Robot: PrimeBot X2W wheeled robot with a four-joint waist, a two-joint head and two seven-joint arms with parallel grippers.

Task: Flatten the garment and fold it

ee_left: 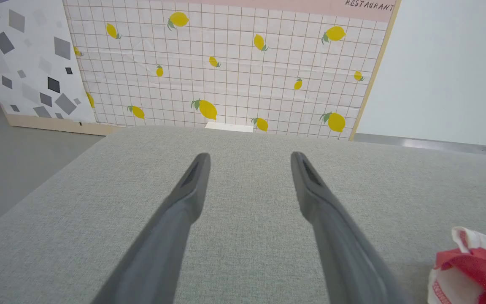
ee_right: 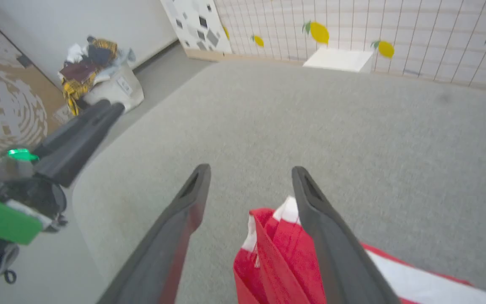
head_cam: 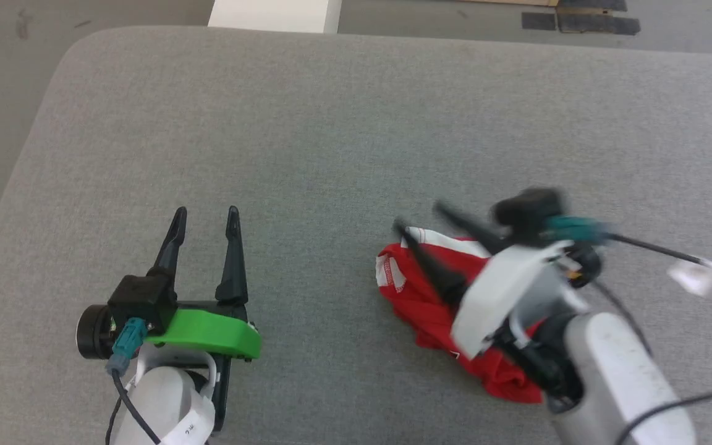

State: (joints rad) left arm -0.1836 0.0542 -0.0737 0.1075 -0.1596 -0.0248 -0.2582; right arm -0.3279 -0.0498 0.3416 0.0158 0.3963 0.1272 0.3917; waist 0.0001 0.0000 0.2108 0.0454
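Observation:
The red shorts (head_cam: 421,296) lie crumpled in a heap on the grey padded table (head_cam: 331,136), right of centre, with a white stripe and whitish print showing at the left side. My right gripper (head_cam: 418,219) hovers open over the heap, blurred, its fingers pointing up-left. In the right wrist view the shorts (ee_right: 276,257) sit between and under the open fingers (ee_right: 331,236), nothing clamped. My left gripper (head_cam: 206,216) rests open over bare table at the lower left, well apart from the shorts. A corner of the shorts (ee_left: 471,266) shows at the left wrist view's lower right.
The table's rounded left edge (head_cam: 16,173) drops to the floor. A white block (head_cam: 272,13) stands beyond the far edge. A basket of clothes (ee_right: 99,71) sits on the floor off the table. A lemon-print panel (ee_left: 226,63) stands behind.

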